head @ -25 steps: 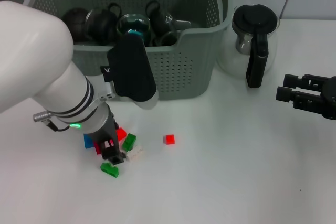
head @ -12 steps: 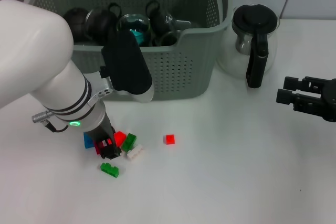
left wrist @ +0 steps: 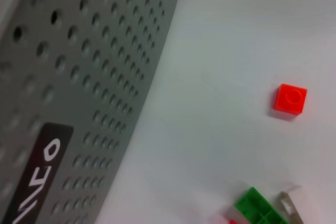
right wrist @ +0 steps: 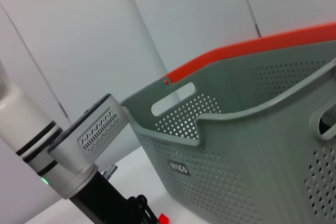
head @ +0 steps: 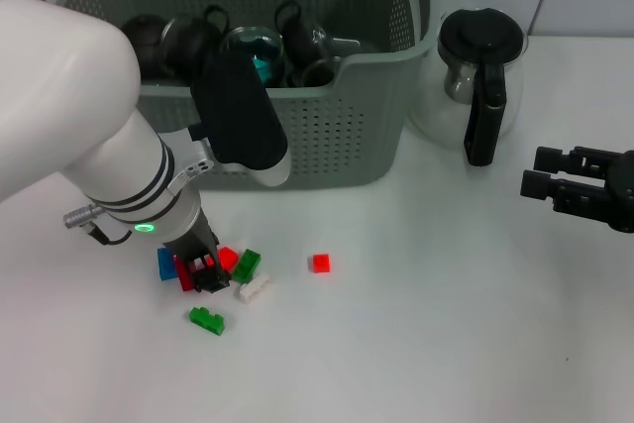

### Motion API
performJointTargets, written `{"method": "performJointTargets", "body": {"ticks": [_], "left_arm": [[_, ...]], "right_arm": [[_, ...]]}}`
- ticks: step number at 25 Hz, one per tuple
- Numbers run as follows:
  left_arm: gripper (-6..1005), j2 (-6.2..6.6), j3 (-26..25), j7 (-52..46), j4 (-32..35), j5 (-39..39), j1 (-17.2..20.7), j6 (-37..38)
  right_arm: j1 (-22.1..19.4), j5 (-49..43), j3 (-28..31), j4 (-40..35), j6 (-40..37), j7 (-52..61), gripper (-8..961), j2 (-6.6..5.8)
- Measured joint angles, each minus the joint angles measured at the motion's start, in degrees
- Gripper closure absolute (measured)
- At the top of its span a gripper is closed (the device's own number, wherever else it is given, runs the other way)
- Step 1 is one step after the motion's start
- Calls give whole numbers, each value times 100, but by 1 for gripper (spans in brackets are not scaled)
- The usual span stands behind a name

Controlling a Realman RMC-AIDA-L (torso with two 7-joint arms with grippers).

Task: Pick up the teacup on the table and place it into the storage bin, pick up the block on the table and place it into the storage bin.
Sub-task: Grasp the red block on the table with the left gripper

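Since blocks are clustering there, your left end effector (head: 205,274) is closing on a dark red block (head: 185,274) | right end effector (head: 547,181) is idling, released, apart from the storage bin (head: 337,136).

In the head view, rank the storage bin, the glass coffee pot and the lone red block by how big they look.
1. storage bin, by far the largest.
2. glass coffee pot, standing beside the bin at a similar depth.
3. lone red block, the smallest, though it lies nearer the camera.
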Motion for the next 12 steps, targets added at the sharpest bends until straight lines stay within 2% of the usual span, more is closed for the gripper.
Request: {"method": "performJointTargets", "body": {"ticks": [10, 12], "left_arm": [[560, 1, -41, -8, -78, 0, -41, 2], [608, 1, -92, -15, -80, 0, -55, 8]], "right_arm": [[-22, 0, 9, 0, -6, 0, 346, 0], [-23, 0, 7, 0, -3, 0, 346, 0]]}}
